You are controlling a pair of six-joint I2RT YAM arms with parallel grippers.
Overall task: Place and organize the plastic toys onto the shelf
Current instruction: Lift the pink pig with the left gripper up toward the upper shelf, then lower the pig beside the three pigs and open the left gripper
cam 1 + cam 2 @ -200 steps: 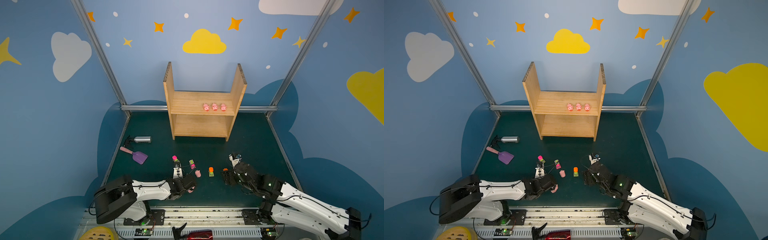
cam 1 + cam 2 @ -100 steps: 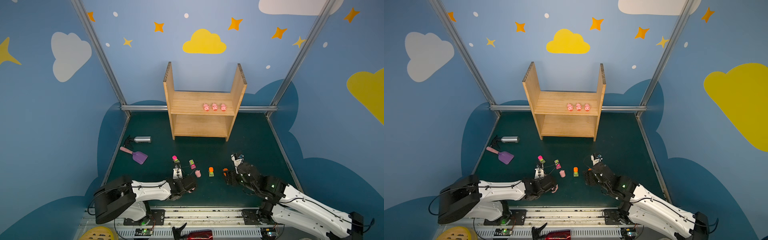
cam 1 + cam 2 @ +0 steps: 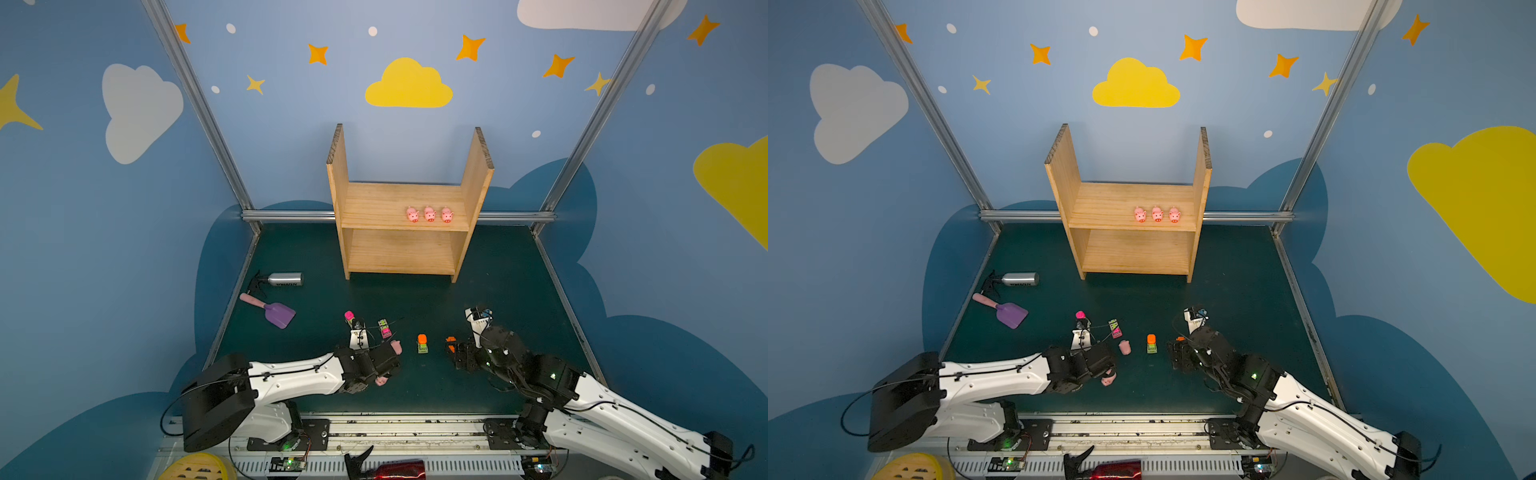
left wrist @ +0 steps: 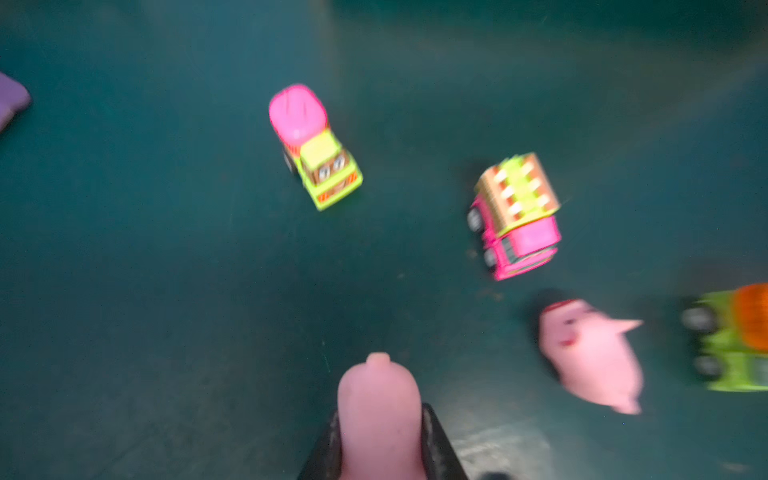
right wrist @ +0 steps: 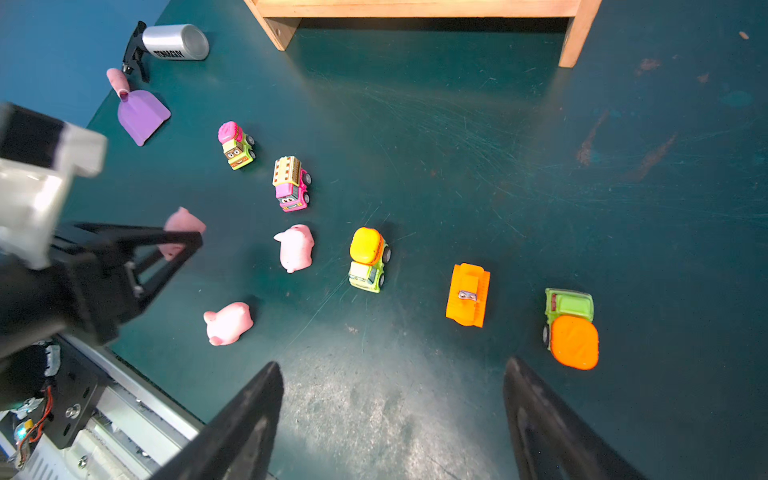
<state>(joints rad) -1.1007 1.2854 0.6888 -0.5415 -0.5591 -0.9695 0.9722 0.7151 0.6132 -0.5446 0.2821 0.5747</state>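
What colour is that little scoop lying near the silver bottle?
The scoop is purple with a pink handle, clearest in the right wrist view.

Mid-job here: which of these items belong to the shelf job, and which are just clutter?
For the job: shelf; three pigs on its upper board; held pig in left gripper; farther loose pig; nearer loose pig; pink-drum mixer; pink ladder truck; yellow-drum mixer; orange bulldozer; orange-bed green truck.
Lying about: silver spray bottle; purple scoop.

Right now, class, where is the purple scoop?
In both top views the purple scoop lies far left on the table, just in front of the silver bottle, left of the pink-topped truck.
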